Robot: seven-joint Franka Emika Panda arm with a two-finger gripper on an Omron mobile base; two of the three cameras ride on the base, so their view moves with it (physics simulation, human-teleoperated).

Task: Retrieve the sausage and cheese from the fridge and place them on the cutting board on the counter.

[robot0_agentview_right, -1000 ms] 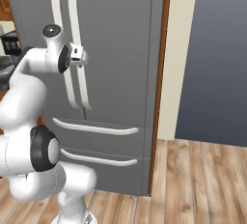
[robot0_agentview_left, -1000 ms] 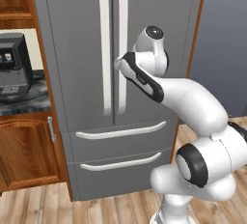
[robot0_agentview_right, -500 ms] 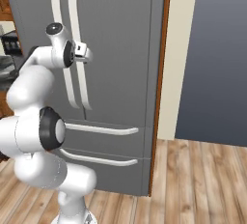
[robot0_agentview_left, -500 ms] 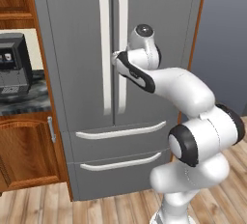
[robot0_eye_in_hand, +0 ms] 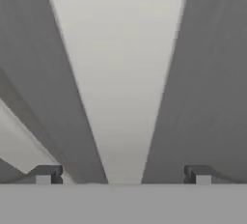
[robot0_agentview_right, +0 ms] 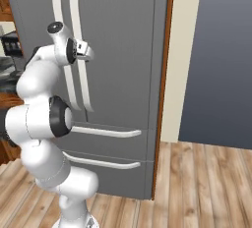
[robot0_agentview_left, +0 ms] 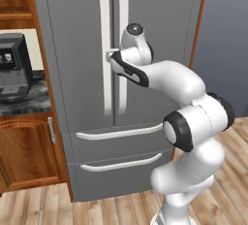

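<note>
The grey fridge (robot0_agentview_left: 160, 35) (robot0_agentview_right: 123, 50) stands with both doors shut, so the sausage and cheese are hidden inside. My gripper (robot0_agentview_left: 111, 56) (robot0_agentview_right: 89, 52) is at mid-height against the right door's long white handle (robot0_agentview_left: 123, 15) (robot0_agentview_right: 78, 11). In the hand view that handle (robot0_eye_in_hand: 120, 73) runs up between my two fingertips (robot0_eye_in_hand: 46, 174), which stand wide apart on either side of it; the gripper (robot0_eye_in_hand: 123, 175) is open and holds nothing. The cutting board is out of view. A strip of the dark marbled counter (robot0_agentview_left: 24, 100) shows at the left.
A grey appliance (robot0_agentview_left: 14, 61) sits on the counter over reddish-brown cabinets (robot0_agentview_left: 29, 151). The left door's handle (robot0_agentview_left: 103, 49) runs right beside the one I straddle. Two drawers with curved white handles (robot0_agentview_left: 121, 132) lie below. Wooden floor (robot0_agentview_right: 197, 183) and a blue-grey wall are to the right.
The hand has moved forward and slightly up, closing in on the fridge doors until the fingers straddle the handle; the elbow has risen. The jaws have stayed wide.
</note>
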